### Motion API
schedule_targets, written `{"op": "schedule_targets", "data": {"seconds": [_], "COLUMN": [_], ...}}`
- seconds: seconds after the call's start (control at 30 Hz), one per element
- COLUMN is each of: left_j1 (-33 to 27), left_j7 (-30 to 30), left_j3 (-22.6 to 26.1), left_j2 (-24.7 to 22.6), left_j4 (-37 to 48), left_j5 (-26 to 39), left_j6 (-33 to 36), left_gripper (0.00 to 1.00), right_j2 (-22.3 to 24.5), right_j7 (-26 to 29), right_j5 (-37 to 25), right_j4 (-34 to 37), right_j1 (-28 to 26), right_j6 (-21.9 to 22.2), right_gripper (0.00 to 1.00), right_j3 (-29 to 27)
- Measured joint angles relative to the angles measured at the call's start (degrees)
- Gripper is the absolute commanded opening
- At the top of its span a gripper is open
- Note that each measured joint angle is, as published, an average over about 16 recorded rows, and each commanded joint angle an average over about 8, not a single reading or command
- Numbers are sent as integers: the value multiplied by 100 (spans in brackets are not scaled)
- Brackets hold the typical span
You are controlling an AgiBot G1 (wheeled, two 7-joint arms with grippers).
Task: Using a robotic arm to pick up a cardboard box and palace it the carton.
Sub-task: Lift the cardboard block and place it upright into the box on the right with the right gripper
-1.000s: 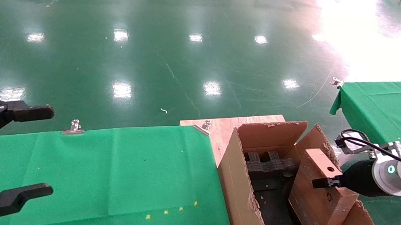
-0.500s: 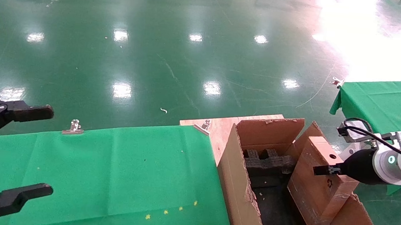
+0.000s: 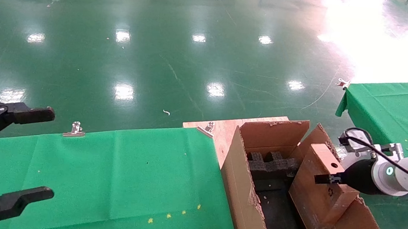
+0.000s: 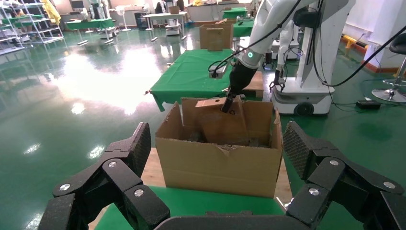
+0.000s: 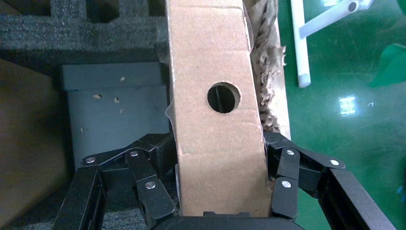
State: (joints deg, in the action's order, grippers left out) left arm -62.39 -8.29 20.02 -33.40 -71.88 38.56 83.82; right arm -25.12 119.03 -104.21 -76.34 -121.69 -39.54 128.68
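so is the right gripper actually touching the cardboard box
Touching. In the right wrist view the right gripper has its fingers pressed against both faces of the cardboard box, no gap showing.

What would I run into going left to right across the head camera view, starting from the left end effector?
Left end effector, open → silver clip at the green cloth's far edge → second clip on bare wood → carton → cardboard box → right end effector gripping the box → second green table.
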Motion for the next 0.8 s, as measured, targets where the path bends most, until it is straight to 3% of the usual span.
{"op": "schedule_targets", "data": {"seconds": [0.43,0.8], "left_j1": [0,0], "left_j7": [0,1], "left_j3": [1,1], "left_j2": [0,0], "left_j4": [0,0], "left_j5": [0,-1], "left_j6": [0,0], "left_gripper": [100,100], "right_j2": [-255,-622], "right_j7": [181,-95], "right_j5": [160,582], "right_j4": [252,804], "right_j1": [512,995], "right_j6": [236,421], "right_gripper": [0,0], "right_j3": [87,99]}}
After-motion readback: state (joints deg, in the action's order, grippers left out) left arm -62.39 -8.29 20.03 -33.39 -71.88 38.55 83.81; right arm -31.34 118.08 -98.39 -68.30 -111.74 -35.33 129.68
